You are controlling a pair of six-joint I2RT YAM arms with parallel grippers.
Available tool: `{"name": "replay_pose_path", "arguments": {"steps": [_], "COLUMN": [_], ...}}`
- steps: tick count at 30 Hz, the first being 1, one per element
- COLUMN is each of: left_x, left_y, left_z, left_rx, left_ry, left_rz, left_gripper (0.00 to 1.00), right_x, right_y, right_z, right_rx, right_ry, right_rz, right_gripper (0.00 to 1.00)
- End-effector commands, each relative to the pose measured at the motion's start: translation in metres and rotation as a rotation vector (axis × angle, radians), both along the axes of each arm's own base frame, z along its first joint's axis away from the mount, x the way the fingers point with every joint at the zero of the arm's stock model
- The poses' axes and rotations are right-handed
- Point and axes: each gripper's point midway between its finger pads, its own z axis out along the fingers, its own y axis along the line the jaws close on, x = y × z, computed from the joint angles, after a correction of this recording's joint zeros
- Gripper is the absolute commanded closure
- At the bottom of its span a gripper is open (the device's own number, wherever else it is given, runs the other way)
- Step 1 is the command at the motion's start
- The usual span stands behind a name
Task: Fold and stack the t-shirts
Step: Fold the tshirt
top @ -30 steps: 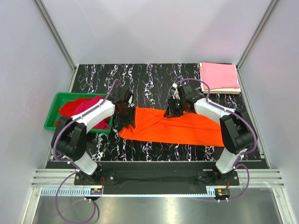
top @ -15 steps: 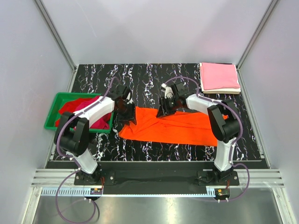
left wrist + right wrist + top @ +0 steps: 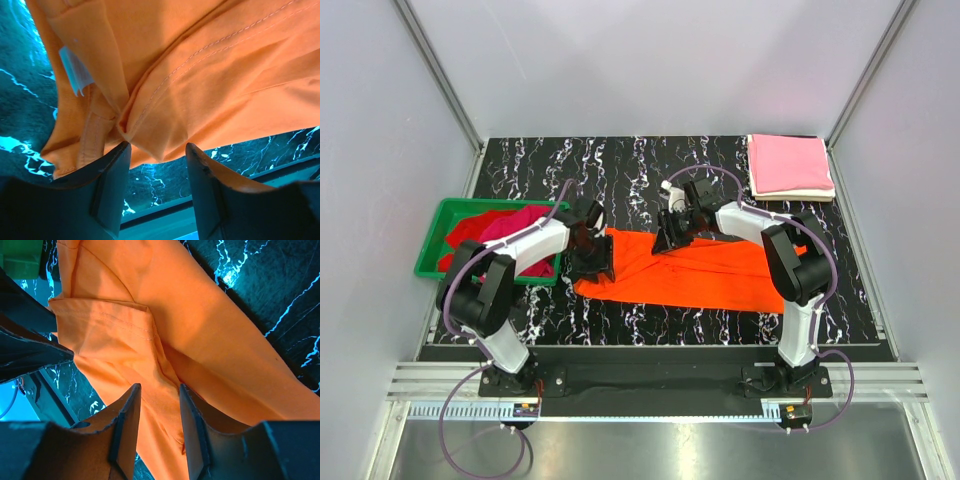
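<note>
The bright orange t-shirt [image 3: 700,275] lies folded lengthwise across the middle of the black marbled table. My left gripper [image 3: 594,262] is at its left end, open, jaws just off the cloth edge [image 3: 150,145] with a white label [image 3: 75,70] nearby. My right gripper [image 3: 665,238] is open over the shirt's upper edge, jaws astride a fold [image 3: 160,375] without pinching it. A folded pink shirt [image 3: 788,163] lies on a cream-white one [image 3: 800,195] at the back right. Crimson and red shirts [image 3: 495,232] fill the green bin.
The green plastic bin [image 3: 435,262] stands at the table's left edge, right beside my left arm. The folded stack sits in the back right corner by the frame post. The table's front edge shows in the left wrist view [image 3: 165,210].
My right gripper has moved left along the shirt's upper edge. My left gripper has shifted slightly at the shirt's left end. The shirt's left part lies about as it did before.
</note>
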Motion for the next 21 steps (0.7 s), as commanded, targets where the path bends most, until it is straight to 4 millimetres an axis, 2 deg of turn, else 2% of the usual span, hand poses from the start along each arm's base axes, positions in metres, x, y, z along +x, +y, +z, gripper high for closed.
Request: {"name": "replay_pose_path", "arguments": {"steps": [1,5,12,21], "left_x": [0.007,0.007,0.008,0.005], "left_y": [-0.012,-0.014,-0.016,-0.013], "left_z": [0.013,0.01,0.014,0.01], "left_rx": [-0.069,-0.083,-0.093,-0.084], "left_ry": [-0.059,-0.052,-0.065,-0.06], "left_rz": [0.007,0.004,0.001,-0.003], "left_gripper": [0.48,0.52,0.75,0.98], "right_x": [0.002,-0.001,0.0,0.007], "right_y": [0.013,0.011,0.008,0.006], "right_z": [0.011,0.007,0.005,-0.001], "right_rx": [0.035,0.025,0.001,-0.034], "right_ry": [-0.042,-0.034,-0.051,-0.068], "right_rz": [0.043,0.041,0.026,0.012], "right_gripper": [0.57,0.57,0.59,0.55]}}
